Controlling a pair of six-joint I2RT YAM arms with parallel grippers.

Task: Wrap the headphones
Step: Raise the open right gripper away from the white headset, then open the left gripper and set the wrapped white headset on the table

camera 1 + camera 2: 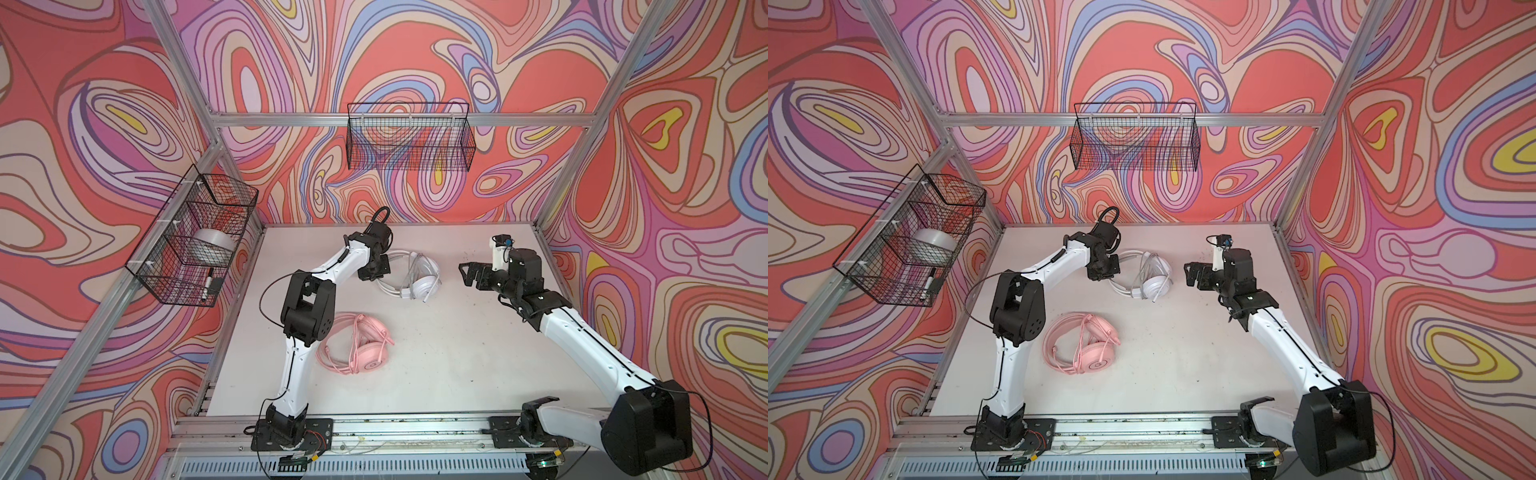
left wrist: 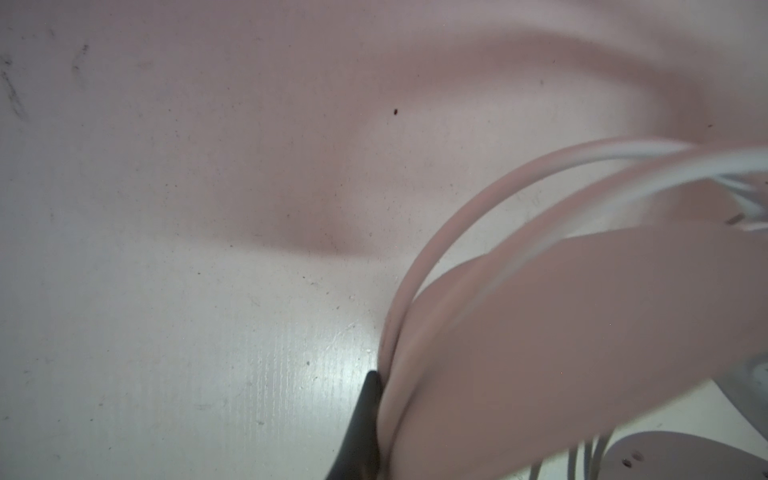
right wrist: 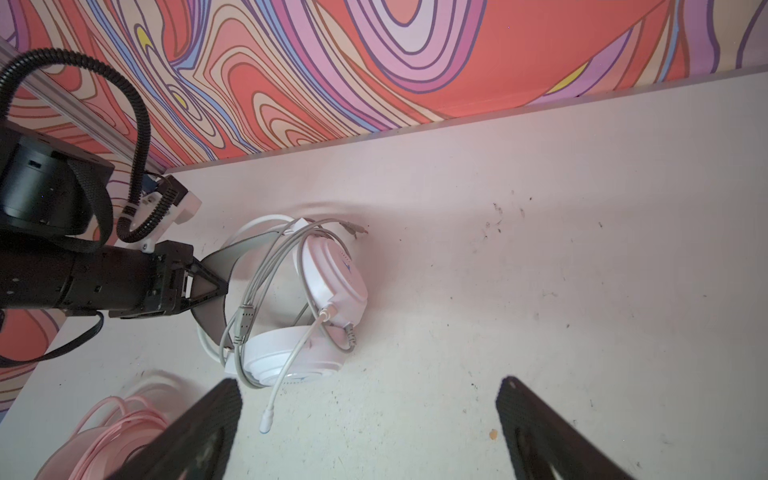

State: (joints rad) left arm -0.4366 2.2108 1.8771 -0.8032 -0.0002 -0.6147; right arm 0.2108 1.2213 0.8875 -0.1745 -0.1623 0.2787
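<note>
My left gripper (image 3: 220, 286) pinches the white headset (image 1: 424, 286) by its band at the table's (image 1: 457, 365) far side, earcups and loose cable pointing at my right gripper (image 1: 468, 272), spread wide just beside them; pink headset (image 1: 370, 359) lies nearer my left base

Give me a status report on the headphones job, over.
Left gripper shut on white headphones. Right gripper open, standing off. Pink headphones apart, nearer front, not in the way.
</note>
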